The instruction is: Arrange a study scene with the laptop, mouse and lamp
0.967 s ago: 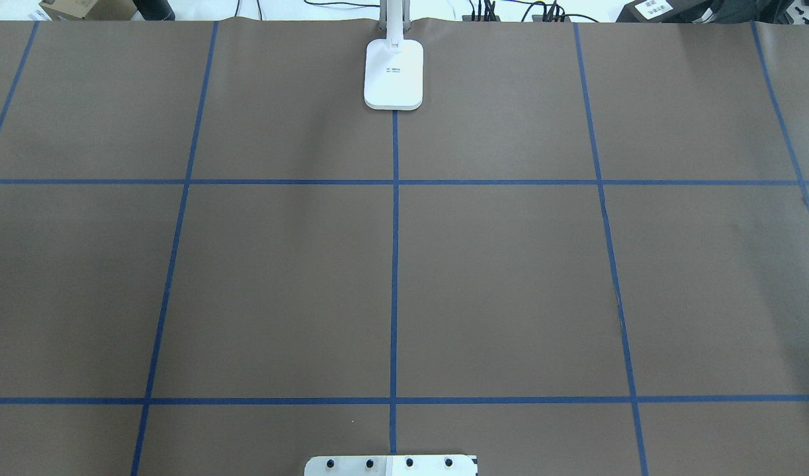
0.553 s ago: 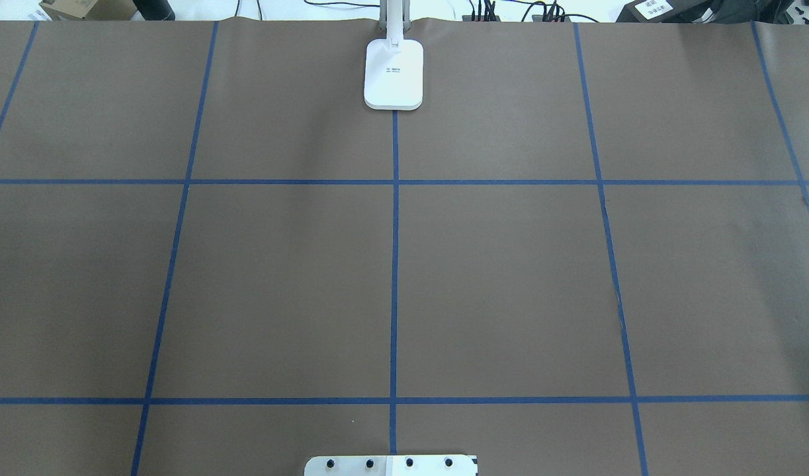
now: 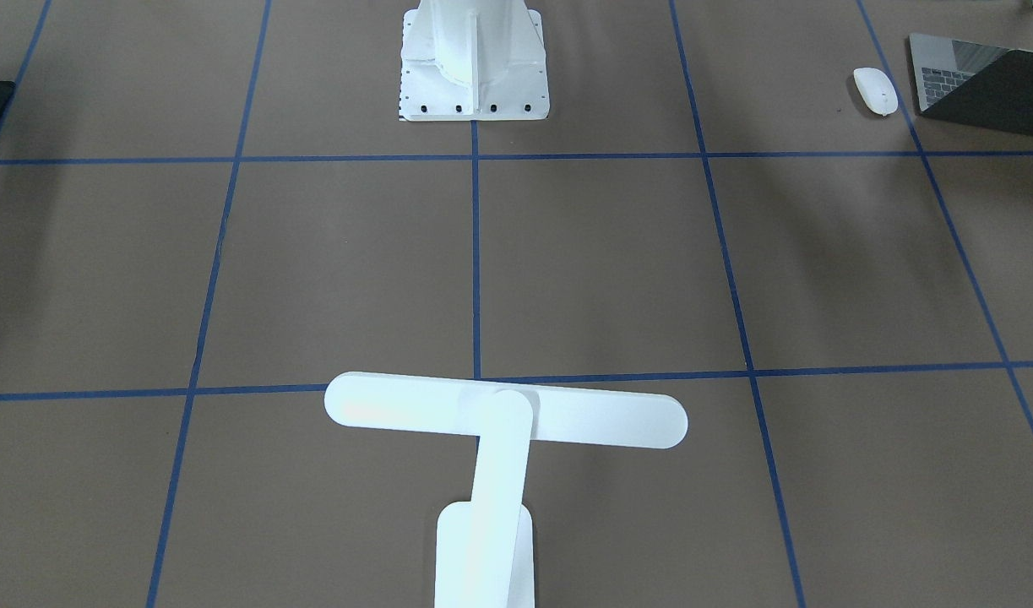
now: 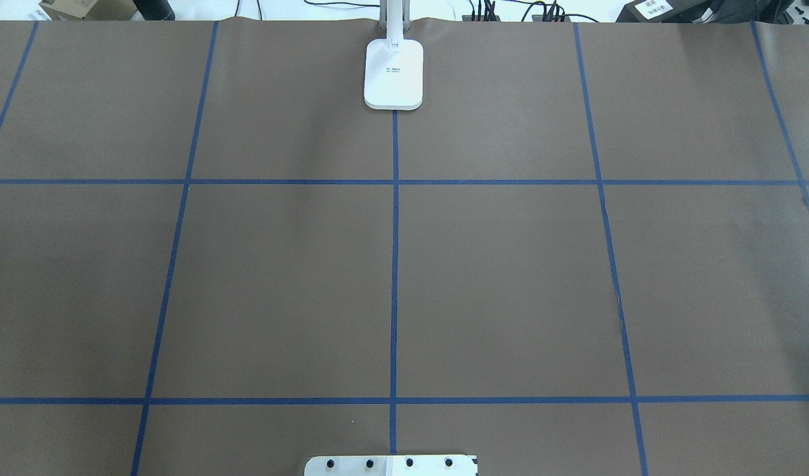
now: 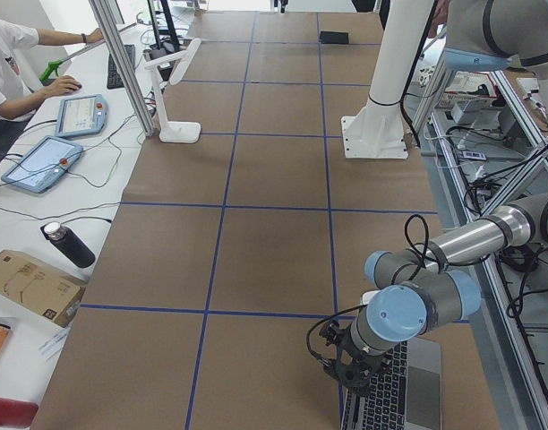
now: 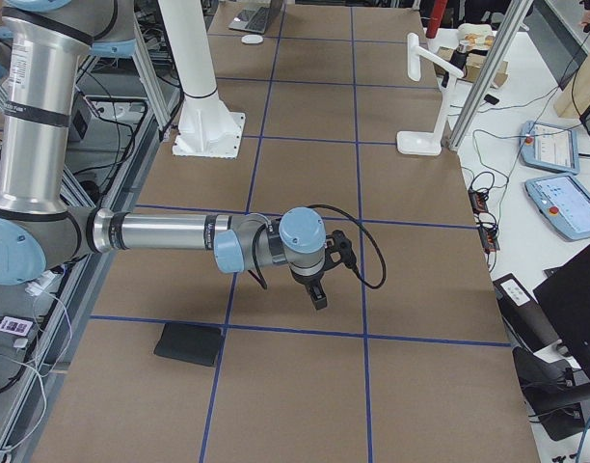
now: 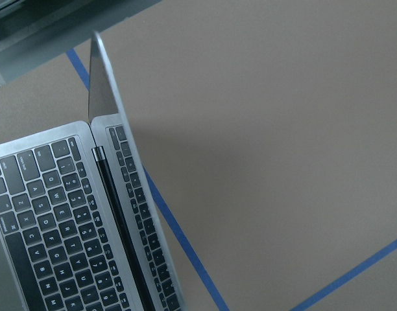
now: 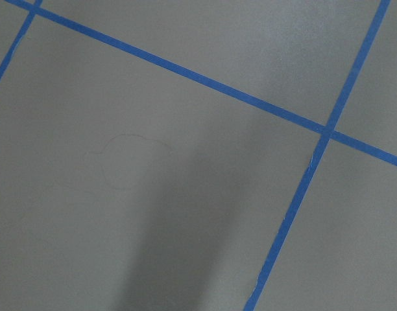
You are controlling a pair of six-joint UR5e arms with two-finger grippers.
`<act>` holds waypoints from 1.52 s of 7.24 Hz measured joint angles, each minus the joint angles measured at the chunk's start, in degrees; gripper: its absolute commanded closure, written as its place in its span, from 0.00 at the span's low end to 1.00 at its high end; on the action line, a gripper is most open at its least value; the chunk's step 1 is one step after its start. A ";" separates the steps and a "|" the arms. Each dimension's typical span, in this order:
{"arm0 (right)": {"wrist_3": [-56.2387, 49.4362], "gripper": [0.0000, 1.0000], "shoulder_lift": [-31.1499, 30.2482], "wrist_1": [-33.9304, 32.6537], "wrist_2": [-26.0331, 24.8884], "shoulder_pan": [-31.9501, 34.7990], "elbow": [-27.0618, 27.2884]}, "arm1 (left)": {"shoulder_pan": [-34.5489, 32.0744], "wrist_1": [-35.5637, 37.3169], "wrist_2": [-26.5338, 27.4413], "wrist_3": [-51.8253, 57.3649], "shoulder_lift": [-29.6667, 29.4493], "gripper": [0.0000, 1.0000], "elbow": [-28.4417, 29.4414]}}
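Observation:
The laptop (image 3: 981, 84) lies open at the table's end on my left, its black keys (image 7: 49, 214) filling the left wrist view with the screen edge-on. The white mouse (image 3: 873, 90) sits just beside it. The lamp (image 3: 506, 411) stands at the far middle edge, with its base (image 4: 393, 73) on the centre line and its bar head out over the table. My left gripper (image 5: 350, 367) hangs over the laptop's (image 5: 399, 399) keyboard edge. My right gripper (image 6: 317, 294) hovers above bare brown paper. Both are open.
The white bolted pedestal (image 3: 474, 67) stands at the robot's side of the table. A black square mat (image 6: 189, 343) lies near my right end. A person's arm (image 5: 23, 85), touch pendants (image 5: 77, 115) and a dark bottle (image 5: 68, 244) are on the side bench.

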 measured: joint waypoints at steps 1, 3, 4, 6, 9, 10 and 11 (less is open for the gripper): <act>0.03 0.00 0.01 0.00 0.00 0.00 0.00 | 0.04 -0.04 0.05 -0.26 0.25 0.02 0.19; 0.06 0.00 0.04 0.00 0.00 0.00 -0.01 | 0.19 -0.15 0.14 -1.25 0.47 0.13 0.48; 0.08 0.00 0.04 0.00 0.00 0.00 0.00 | 0.22 -0.20 0.21 -1.48 0.49 0.17 0.76; 0.14 0.00 0.06 0.00 0.00 0.00 0.01 | 0.25 -0.48 0.37 -1.48 0.52 0.34 1.45; 0.15 0.00 0.01 0.00 0.00 0.00 0.09 | 0.25 -1.65 0.42 -1.52 0.45 0.84 2.38; 0.14 0.00 0.00 0.00 0.00 0.00 0.10 | 0.26 -1.76 0.39 -1.60 0.41 0.95 2.36; 0.10 0.00 -0.05 0.00 0.02 0.00 0.13 | 0.25 -1.77 0.31 -1.74 0.34 0.99 2.15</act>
